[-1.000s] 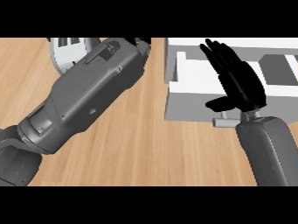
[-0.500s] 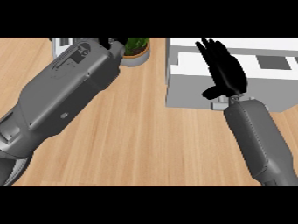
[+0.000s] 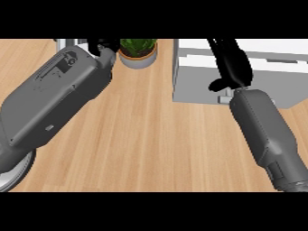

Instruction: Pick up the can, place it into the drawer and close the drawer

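Observation:
No can shows in the head view. The white drawer unit (image 3: 195, 74) sits at the upper right of the wooden counter. My right hand (image 3: 231, 63) lies over its front part with fingers straight, pointing away from me, and thumb out to the left; it holds nothing. My left forearm (image 3: 53, 101) runs from the lower left to the top edge. Only a dark bit of my left hand (image 3: 100, 45) shows there, cut off by the view's edge.
A potted green plant (image 3: 137, 53) stands at the back between the two arms. A pale object (image 3: 64, 42) peeks out at the top left behind my left arm. A pale round rim (image 3: 17, 173) shows under the left elbow.
My right hand has slid farther over the drawer unit, which now shows less depth. My left arm has swung leftward, uncovering the potted plant.

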Robot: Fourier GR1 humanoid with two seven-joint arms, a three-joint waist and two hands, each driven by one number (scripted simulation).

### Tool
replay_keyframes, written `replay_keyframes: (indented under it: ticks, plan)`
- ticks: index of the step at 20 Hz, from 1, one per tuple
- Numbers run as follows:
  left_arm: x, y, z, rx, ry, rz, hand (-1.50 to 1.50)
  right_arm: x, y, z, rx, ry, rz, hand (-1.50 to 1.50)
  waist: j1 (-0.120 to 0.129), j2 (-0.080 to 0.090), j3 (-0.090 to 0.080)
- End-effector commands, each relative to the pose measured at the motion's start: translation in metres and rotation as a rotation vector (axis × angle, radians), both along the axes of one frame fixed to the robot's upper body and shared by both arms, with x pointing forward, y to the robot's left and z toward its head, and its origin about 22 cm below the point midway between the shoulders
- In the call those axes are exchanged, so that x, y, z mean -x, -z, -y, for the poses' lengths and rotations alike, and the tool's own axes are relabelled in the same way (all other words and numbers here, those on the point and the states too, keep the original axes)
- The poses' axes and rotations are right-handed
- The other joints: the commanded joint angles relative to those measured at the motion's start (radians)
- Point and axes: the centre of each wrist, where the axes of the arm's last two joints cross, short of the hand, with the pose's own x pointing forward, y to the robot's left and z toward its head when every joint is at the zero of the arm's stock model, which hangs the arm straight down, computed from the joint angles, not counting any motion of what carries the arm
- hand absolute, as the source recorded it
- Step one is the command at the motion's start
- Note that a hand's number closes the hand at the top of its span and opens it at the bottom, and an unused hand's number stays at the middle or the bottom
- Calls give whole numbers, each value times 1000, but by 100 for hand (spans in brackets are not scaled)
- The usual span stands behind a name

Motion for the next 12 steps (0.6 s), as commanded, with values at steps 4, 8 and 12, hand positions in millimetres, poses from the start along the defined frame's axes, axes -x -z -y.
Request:
replay_keyframes:
  ticks: [4, 8, 12]
  plan:
    - [6, -17, -12, 11, -14, 16, -150, -13, 8, 6, -20, 57, 23, -150, 23, 27, 17]
    - [10, -9, -12, -12, 13, -8, -150, -23, -6, -3, -34, 60, 75, -150, 17, 28, 17]
    - [9, -11, -27, -4, -10, 22, -150, -33, -25, 1, -19, 68, 92, -150, 15, 32, 17]
